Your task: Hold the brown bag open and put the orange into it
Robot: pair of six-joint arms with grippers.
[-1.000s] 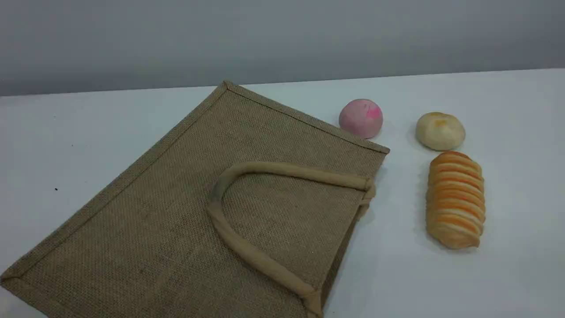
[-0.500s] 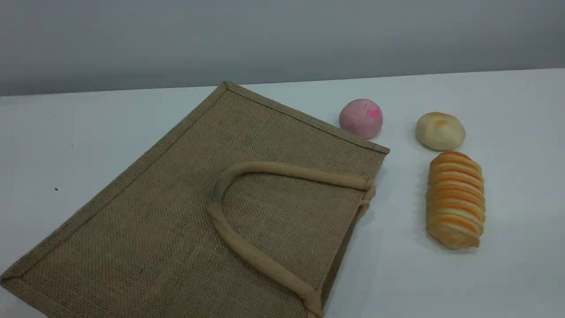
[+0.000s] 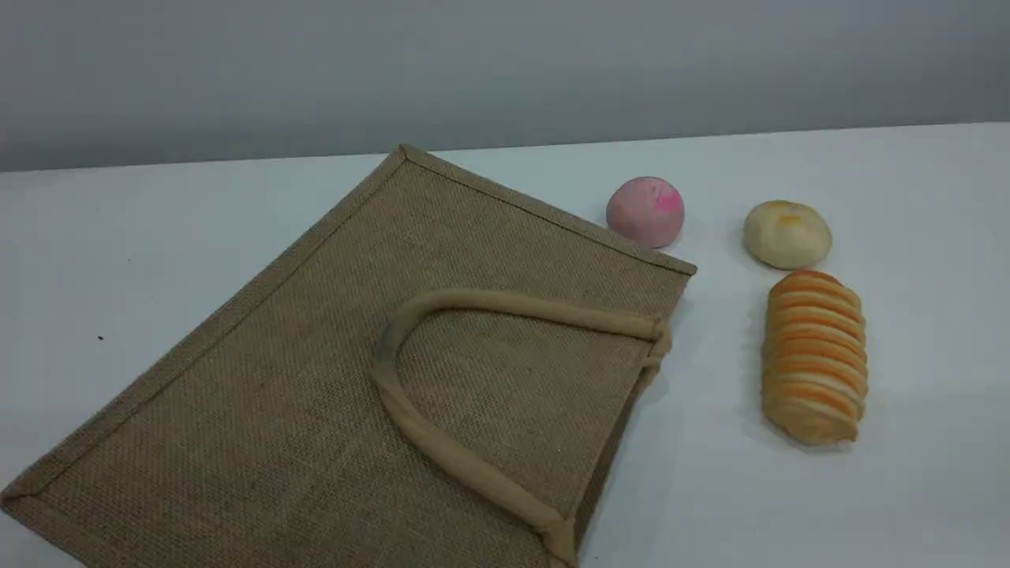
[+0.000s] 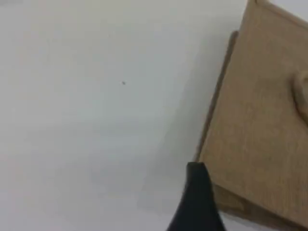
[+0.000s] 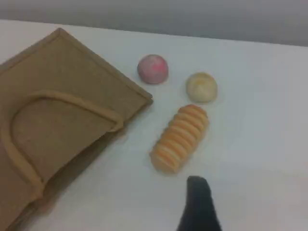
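The brown bag [image 3: 316,379] lies flat on the white table, its mouth toward the right and one beige handle [image 3: 505,304] folded back over its upper face. The orange is out of view. Neither arm shows in the scene view. In the left wrist view one dark fingertip [image 4: 197,192] of my left gripper hovers over bare table just beside the bag's [image 4: 260,120] edge. In the right wrist view one dark fingertip [image 5: 199,202] of my right gripper hangs over the table, nearer than the foods and right of the bag [image 5: 53,120]. Nothing sits at either fingertip.
Right of the bag's mouth lie a pink ball [image 3: 645,211], a cream bun [image 3: 787,233] and an orange-striped ridged bread roll [image 3: 814,367]. The table's far edge [image 3: 789,132] meets a grey wall.
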